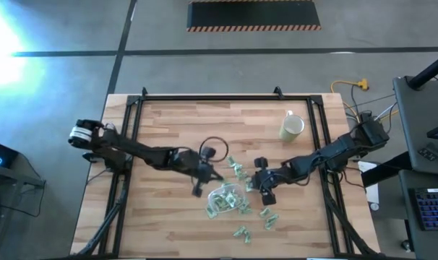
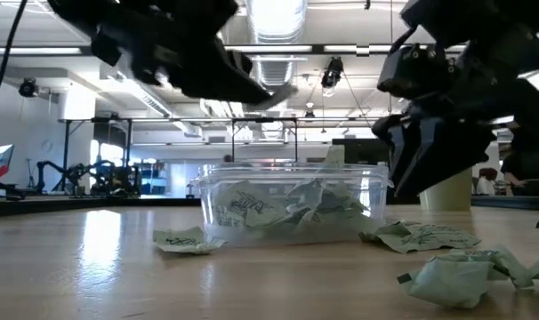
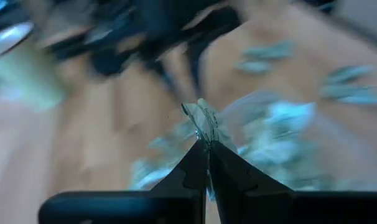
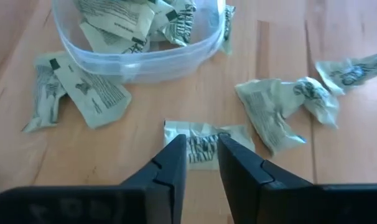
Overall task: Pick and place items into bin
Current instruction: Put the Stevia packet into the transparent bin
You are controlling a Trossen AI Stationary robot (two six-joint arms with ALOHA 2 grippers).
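Your left gripper [image 3: 207, 146] is hanging beside the bin [image 4: 135, 59], clenching a crinkly wrapped item [image 3: 203, 119] between its fingertips. Your right gripper [image 4: 201, 149] is sitting parted over another wrapped piece [image 4: 204, 144] lying on the table [image 1: 168, 123], near the half-filled bin.

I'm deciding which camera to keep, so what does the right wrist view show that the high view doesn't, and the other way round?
Only the right wrist view shows the print on the wrappers and the right gripper with its fingers parted over one flat packet on the wood.

Only the high view shows the left gripper, the cream mug, both arms and the table whole.

Both show the clear bin holding packets, with more loose packets lying around it.
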